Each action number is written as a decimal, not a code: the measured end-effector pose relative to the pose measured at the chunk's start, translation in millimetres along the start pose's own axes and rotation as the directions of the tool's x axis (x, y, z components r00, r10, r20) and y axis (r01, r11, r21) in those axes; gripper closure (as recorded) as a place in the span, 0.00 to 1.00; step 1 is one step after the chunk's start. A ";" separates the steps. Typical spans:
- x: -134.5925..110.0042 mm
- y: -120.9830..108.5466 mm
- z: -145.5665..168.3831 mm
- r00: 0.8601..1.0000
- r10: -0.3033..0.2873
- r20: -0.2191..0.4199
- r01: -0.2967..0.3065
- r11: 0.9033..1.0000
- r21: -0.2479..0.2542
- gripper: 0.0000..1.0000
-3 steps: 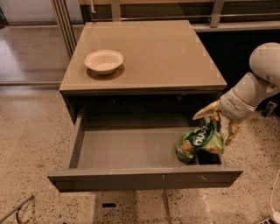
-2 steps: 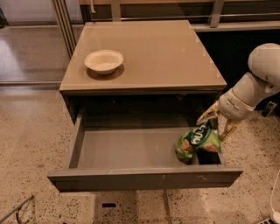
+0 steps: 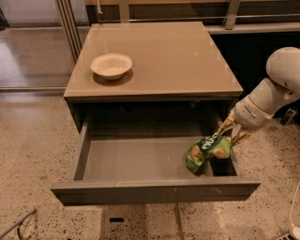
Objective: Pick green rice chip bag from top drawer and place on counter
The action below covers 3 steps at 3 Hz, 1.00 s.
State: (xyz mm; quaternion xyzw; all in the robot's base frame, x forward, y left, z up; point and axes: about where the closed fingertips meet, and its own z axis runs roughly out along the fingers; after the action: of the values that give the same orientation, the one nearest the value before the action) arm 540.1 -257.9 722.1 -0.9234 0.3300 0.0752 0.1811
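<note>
Camera view: arm (image 3: 268, 96) slants down, gripper (image 3: 230, 133) clamping green rice chip bag (image 3: 208, 150) in top drawer (image 3: 140, 163).

green rice chip bag (image 3: 208, 150) tilts, seemingly pinched by the fingers (image 3: 228, 126), at right of open top drawer (image 3: 140, 161).

Looks like an office or lab building test area. Speckled terrazzo floor (image 3: 28, 140), metal-framed glass partition (image 3: 70, 23) back left, metal railing (image 3: 232, 14) along the back. Dark cabinet with a tan counter (image 3: 164, 56) stands on open floor. Robot gripper (image 3: 230, 133) sits at the right end of the open top drawer (image 3: 154, 190), clamped on the green rice chip bag (image 3: 208, 149).
</note>
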 end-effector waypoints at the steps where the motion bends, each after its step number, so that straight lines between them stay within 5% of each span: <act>1: -12.9 -8.9 -16.0 1.000 -0.025 -0.010 0.025 0.999 0.030 1.00; 3: -39.5 -37.1 -72.3 0.994 -0.079 -0.074 0.087 0.991 0.106 1.00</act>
State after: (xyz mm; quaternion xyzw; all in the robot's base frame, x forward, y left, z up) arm 534.6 -236.2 809.7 -0.9271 0.3010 0.0171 0.2226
